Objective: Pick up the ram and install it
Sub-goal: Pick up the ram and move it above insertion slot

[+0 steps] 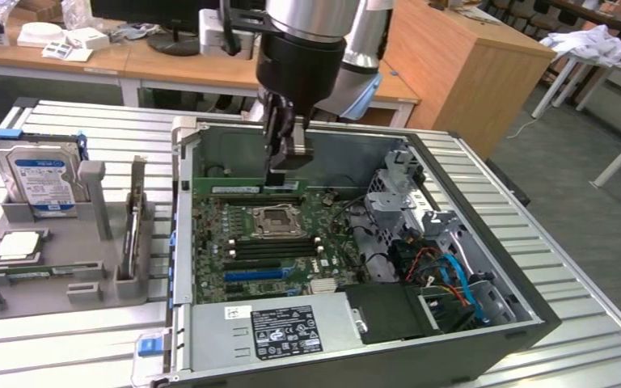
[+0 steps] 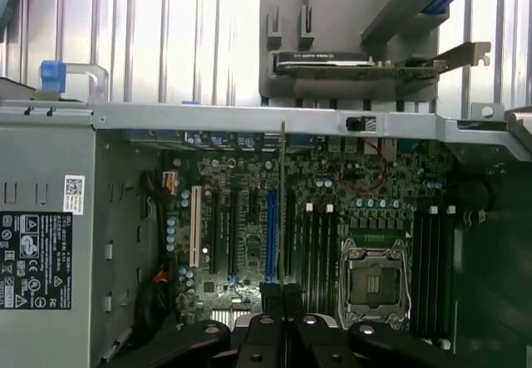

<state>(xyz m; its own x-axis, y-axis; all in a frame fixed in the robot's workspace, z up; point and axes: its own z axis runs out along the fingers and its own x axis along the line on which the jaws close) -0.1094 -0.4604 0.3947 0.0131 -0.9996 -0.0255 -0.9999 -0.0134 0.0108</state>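
One ram stick (image 1: 240,188) clamped in the claw (image 1: 285,166) over the motherboard (image 1: 240,275); reckon it needs squaring to a memory slot (image 1: 272,246)

Slatted metal table (image 1: 62,347) with open computer case (image 1: 526,327), grey fixture (image 1: 35,295)

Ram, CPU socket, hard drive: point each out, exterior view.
ram (image 1: 235,188), exterior view, middle of its green face
CPU socket (image 1: 276,217), exterior view, centre of the metal frame
hard drive (image 1: 39,182), exterior view, its labelled face
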